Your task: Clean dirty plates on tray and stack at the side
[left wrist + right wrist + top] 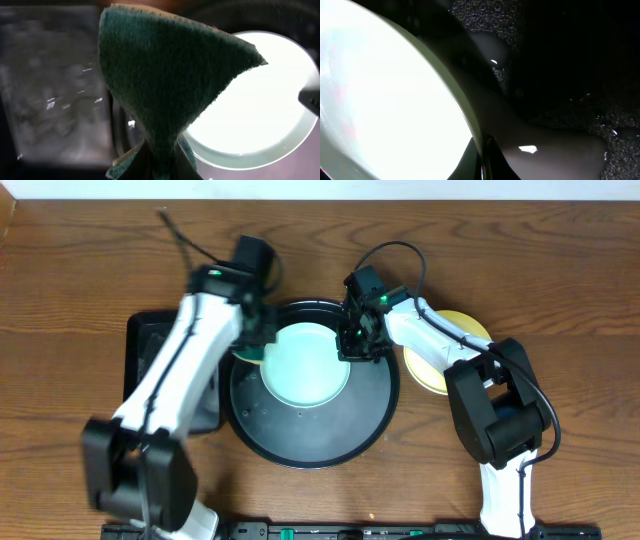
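Round tray (300, 445) holds one mint plate (305, 370); one yellow plate (465, 328) lies right on the bench (80, 260). Left claw (252, 340) pinches a sponge (170, 75); right claw (352, 345) grip unclear.

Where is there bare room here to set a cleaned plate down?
Bare wood lies right of the yellow plate and along the table's far edge. The round tray's near half, below the mint plate, is also bare. Crowded: the plate's sides, where the left tool with its sponge and the right tool sit.
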You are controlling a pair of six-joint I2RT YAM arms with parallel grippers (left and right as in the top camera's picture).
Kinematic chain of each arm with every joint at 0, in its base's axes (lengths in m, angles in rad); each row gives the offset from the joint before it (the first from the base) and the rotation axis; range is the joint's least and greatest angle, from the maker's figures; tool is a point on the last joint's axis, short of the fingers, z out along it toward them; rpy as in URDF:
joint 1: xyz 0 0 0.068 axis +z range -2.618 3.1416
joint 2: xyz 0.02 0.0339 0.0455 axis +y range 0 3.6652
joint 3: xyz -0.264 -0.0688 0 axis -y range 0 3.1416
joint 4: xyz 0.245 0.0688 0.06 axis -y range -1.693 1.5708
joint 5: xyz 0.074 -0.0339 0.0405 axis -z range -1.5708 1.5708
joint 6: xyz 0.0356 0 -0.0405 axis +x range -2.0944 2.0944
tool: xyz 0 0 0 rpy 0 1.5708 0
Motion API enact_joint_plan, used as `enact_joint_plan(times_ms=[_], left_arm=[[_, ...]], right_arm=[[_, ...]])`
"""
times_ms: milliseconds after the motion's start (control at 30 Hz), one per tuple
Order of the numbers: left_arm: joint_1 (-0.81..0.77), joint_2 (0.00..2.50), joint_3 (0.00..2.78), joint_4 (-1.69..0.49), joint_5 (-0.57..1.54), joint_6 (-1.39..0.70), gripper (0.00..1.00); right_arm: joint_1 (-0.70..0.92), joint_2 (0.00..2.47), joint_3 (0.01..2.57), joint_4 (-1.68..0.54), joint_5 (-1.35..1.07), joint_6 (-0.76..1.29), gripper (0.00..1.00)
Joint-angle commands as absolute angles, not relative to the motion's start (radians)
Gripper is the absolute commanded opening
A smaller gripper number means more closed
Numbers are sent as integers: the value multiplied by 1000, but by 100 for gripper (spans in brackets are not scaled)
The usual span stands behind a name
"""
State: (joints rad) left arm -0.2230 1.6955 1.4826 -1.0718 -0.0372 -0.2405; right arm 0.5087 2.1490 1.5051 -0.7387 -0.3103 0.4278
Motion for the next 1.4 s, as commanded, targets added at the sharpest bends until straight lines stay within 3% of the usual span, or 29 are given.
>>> enact_joint_plan(times_ms=[0, 167, 533, 933, 1367], left_arm=[[-148, 1652, 1503, -1104, -60, -275, 7], [-64, 1646, 1503, -1112, -60, -275, 8], [-16, 1646, 1503, -1091, -61, -275, 8], [-16, 1646, 1503, -1092, -61, -275, 8], [-16, 1646, 1502, -1092, -60, -275, 8]], right_arm=[[518, 2156, 1484, -770, -264, 390, 1], [528, 2024, 1485, -783, -142, 350, 1], [676, 1761, 1485, -842, 381, 274, 1], [912, 1653, 1485, -867, 942, 244, 1], [1065, 1614, 1485, -805, 1334, 172, 1]])
